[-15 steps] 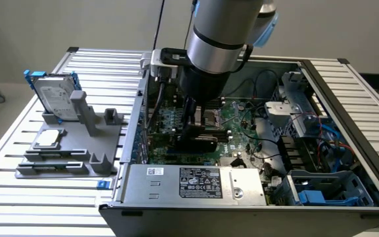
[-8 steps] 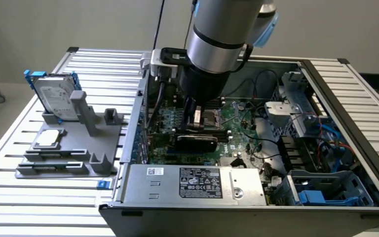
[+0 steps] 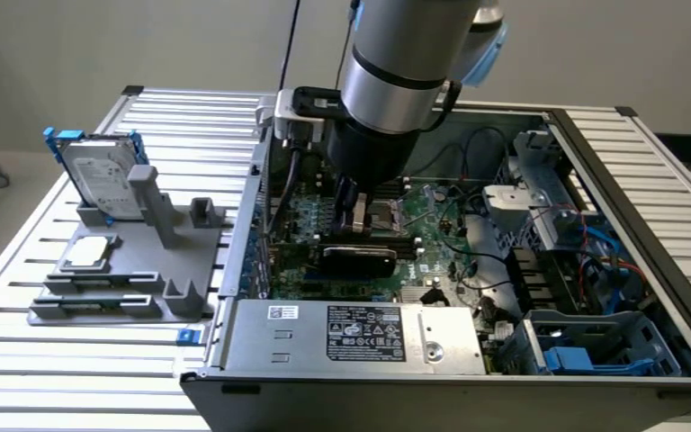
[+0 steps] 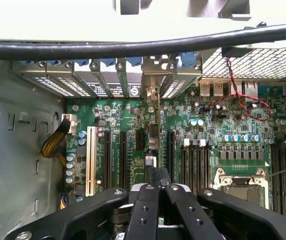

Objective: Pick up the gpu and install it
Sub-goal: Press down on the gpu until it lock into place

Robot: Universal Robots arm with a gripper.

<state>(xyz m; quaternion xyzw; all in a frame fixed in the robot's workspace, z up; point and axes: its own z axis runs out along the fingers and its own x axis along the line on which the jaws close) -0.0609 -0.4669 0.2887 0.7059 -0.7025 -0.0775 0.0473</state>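
Progress is judged to be well advanced: the gpu is found inside the open computer case, directly beneath the pincer, so the picking-up is taken as done. The pincer is drawn fully together, and its fingers are seen shut at the near edge of the card. In the wrist view the gpu is presented edge-on, running straight out from below the fingertips across the motherboard, in line with the long black expansion slots. Its thin silver bracket is placed at the far end, against the row of rear slot openings. Whether the card is pressed home in its slot cannot be told, and it is not held. In the exterior view the card is shown as a low, oblong black shroud with rounded corners, faintly glossy, with green board visible around it.
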